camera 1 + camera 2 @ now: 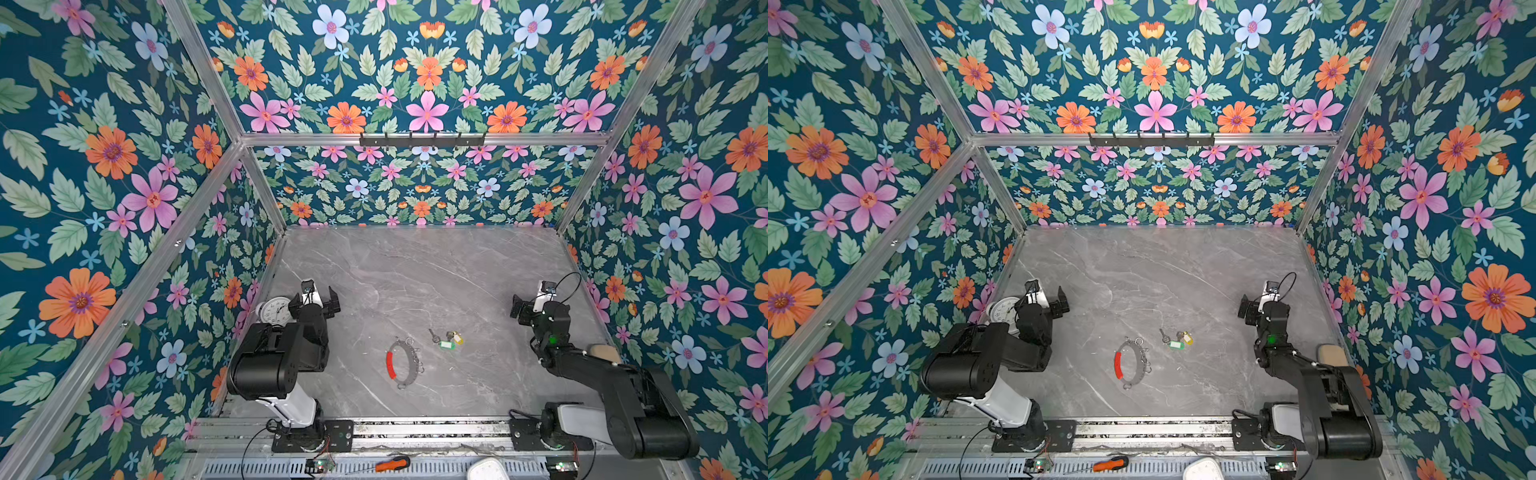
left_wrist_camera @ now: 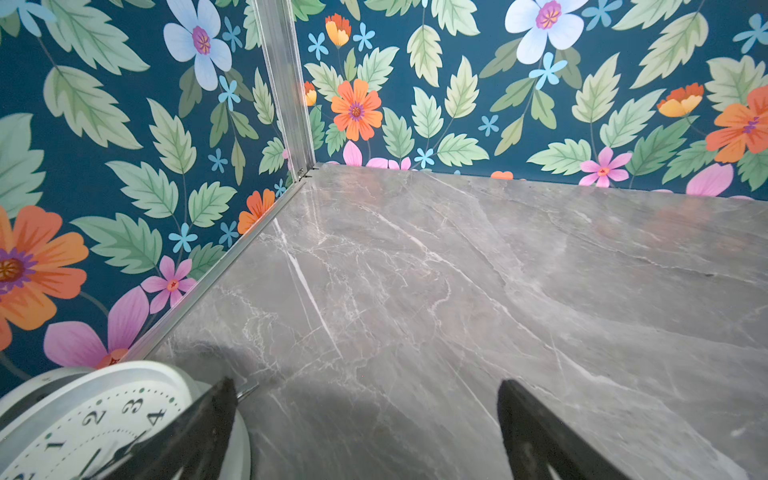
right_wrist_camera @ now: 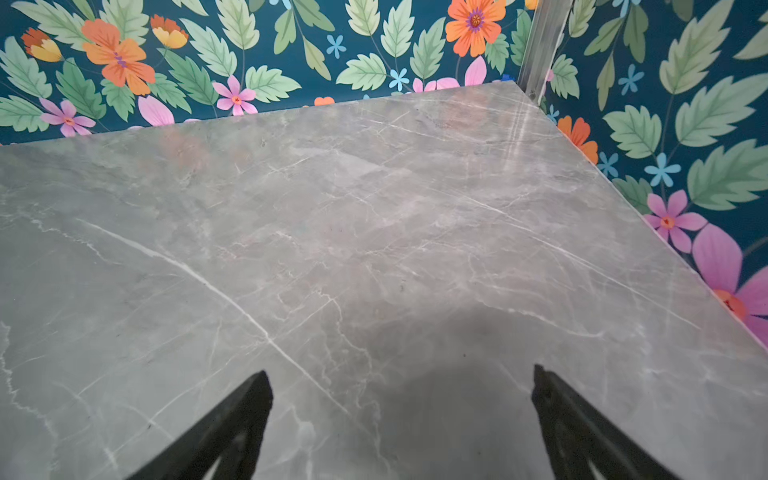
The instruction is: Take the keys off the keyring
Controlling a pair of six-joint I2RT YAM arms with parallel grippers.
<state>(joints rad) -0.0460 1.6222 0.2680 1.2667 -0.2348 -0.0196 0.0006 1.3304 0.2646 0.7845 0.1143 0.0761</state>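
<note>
The keyring (image 1: 390, 365) (image 1: 1118, 365) lies flat near the table's middle in both top views: a thin grey hoop with a red section on its left and small wire rings along it. The keys (image 1: 446, 338) (image 1: 1177, 338) lie in a small cluster just beyond it to the right, apart from the hoop. Among them are a dark-headed key (image 1: 434, 336), a green tag (image 1: 445, 345) and a yellow tag (image 1: 458, 338). My left gripper (image 1: 314, 293) (image 1: 1042, 297) (image 2: 365, 382) stands open over bare table, well left of them. My right gripper (image 1: 532, 305) (image 1: 1252, 309) (image 3: 401, 370) is open and empty, far right. Neither wrist view shows keys or keyring.
A white clock (image 1: 274, 311) (image 2: 95, 419) lies by the left wall, right beside my left gripper. A beige object (image 1: 602, 353) sits by the right wall behind the right arm. An orange-handled screwdriver (image 1: 392, 463) lies on the front rail. Flowered walls close in three sides.
</note>
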